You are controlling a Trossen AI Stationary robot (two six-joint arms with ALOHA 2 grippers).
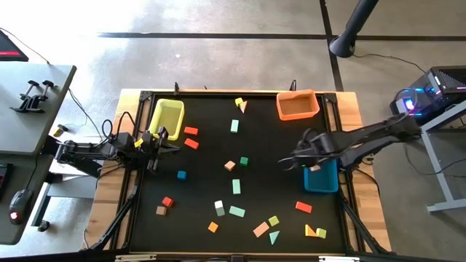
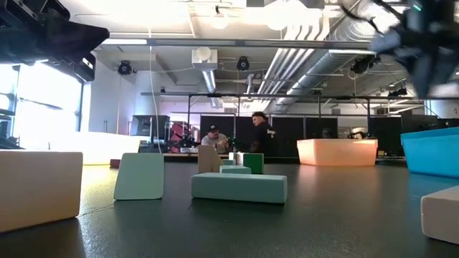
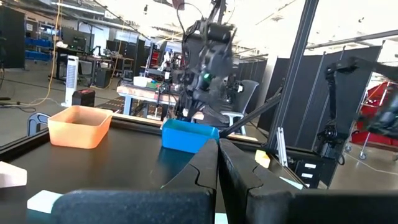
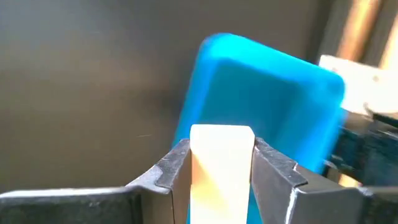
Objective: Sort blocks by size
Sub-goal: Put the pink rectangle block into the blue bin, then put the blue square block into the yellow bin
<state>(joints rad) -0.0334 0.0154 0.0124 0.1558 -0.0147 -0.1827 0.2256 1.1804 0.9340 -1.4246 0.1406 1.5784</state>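
Right gripper (image 4: 221,163): fingers clamped on a pale tan block (image 4: 221,155), held above the blue bin (image 4: 267,93).
Right arm pose: reaches in from the table's right side, wrist over the blue bin (image 1: 321,177) at the right edge of the black mat (image 1: 211,175).
Left gripper (image 3: 217,163): fingers closed together, nothing between them.
Left arm pose: stretched in low from the left, gripper (image 1: 162,140) just below the yellow bin (image 1: 167,116).
Blocks: scattered loose over the mat, among them a red block (image 1: 191,131), a blue cube (image 1: 181,175) and a mint bar (image 1: 236,186).
Orange bin (image 1: 297,105): at the far right corner.
Writing: none legible.
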